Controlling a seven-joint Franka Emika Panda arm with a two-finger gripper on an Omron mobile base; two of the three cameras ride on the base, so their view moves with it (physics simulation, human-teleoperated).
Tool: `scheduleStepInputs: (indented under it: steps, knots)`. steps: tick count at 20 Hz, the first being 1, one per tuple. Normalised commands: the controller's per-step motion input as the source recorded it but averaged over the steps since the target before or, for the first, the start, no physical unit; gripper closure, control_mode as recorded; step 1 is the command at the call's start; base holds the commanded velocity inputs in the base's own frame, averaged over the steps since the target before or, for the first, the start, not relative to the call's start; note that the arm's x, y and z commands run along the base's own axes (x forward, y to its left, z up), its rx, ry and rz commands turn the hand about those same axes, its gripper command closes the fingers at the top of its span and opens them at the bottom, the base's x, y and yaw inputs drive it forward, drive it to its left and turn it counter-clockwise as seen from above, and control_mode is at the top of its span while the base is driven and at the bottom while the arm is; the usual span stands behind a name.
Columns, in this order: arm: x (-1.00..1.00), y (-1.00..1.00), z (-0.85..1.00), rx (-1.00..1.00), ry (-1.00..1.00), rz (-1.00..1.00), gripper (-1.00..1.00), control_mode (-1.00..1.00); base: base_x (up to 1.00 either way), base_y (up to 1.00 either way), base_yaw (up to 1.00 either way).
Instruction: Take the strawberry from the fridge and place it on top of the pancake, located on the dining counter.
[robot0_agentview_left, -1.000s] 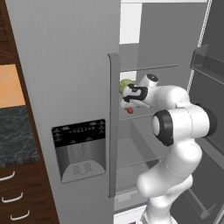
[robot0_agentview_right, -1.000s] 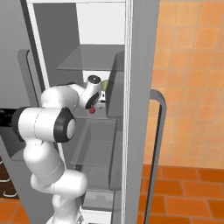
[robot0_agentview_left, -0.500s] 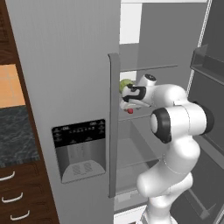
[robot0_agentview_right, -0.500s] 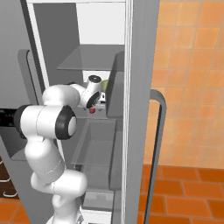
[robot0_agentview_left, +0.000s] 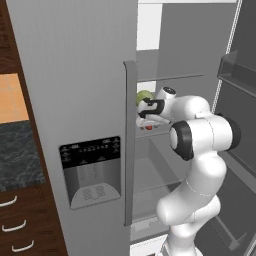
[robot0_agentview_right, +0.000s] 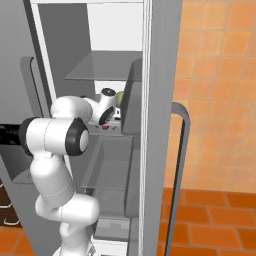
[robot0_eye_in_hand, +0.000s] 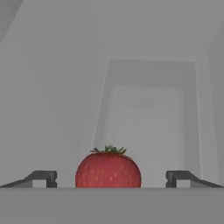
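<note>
Inside the open grey fridge (robot0_agentview_left: 90, 75), on a middle grey shelf (robot0_agentview_right: 107, 131), sat the strawberry (robot0_eye_in_hand: 108, 168). It lay between the two dark fingers (robot0_eye_in_hand: 41, 177), which were spread wide, with clear gaps on both sides, holding nothing. The gripper (robot0_agentview_left: 146, 120) reached over that shelf, just below a green ball (robot0_agentview_left: 144, 96) behind it.

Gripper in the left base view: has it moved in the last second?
Yes, slightly. The gripper has crept left toward the fridge door handle, with the strawberry between its open jaws.
</note>
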Motion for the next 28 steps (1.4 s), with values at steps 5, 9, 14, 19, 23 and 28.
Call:
scheduleStepInputs:
  steps: [5,9,14,19,23,28]
  knots:
    - [0.06,0.01,-0.09,0.0,0.0,0.0,1.0,-1.0,0.0,0.0,0.0]
    - [0.02,0.02,-0.06,0.0,0.0,0.0,1.0,-1.0,0.0,0.0,0.0]
    - [0.0,0.0,-0.02,0.0,0.0,0.0,1.0,-1.0,0.0,0.0,0.0]
    - [-0.2,-0.15,0.02,0.01,-0.16,0.0,1.0,-1.0,0.0,0.0,0.0]
    - [-0.66,-0.24,0.26,0.02,-0.09,0.02,1.0,-1.0,0.0,0.0,0.0]
    - [-0.98,0.04,0.43,-0.01,-0.01,0.0,1.0,-1.0,0.0,0.0,0.0]
